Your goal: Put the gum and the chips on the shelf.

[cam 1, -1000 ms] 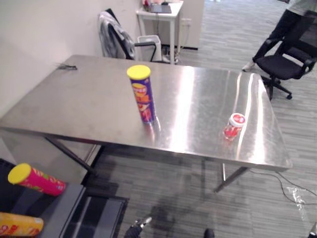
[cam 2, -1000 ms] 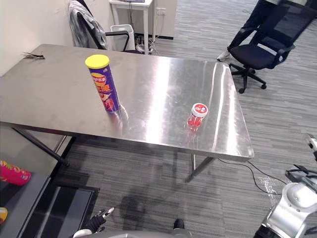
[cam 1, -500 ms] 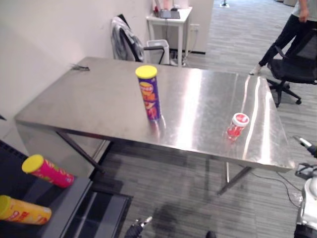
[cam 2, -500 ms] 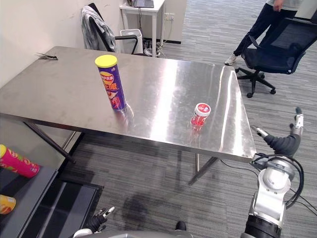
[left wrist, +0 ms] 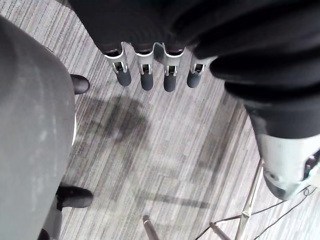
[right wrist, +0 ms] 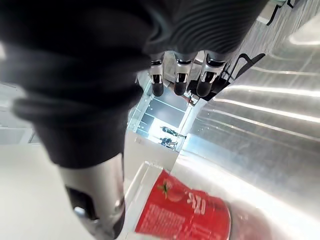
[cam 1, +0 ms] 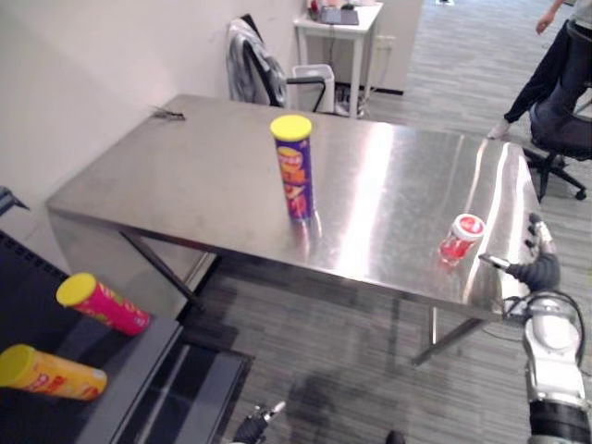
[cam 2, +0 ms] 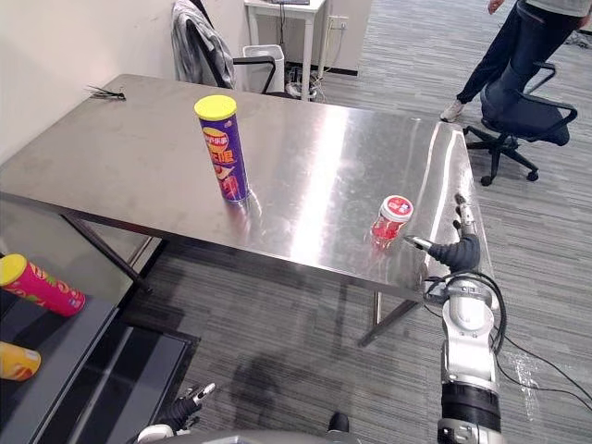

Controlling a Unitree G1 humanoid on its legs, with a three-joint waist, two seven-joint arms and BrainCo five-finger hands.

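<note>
Standing upright near the middle of the bench, the purple chips can with its yellow lid is free of both hands. The red gum tub sits near the bench's right edge, toward the near corner. The right hand hovers just off that corner, beside the tub but apart from it. Its fingers are straight, thumb spread wide, holding nothing. The left hand hangs over the carpet floor, fingers straight, side by side, empty. Left of the bench and lower, the shelf carries a pink can and an orange can, both standing upright. A person stands beyond the bench's far right corner by an office chair.
</note>
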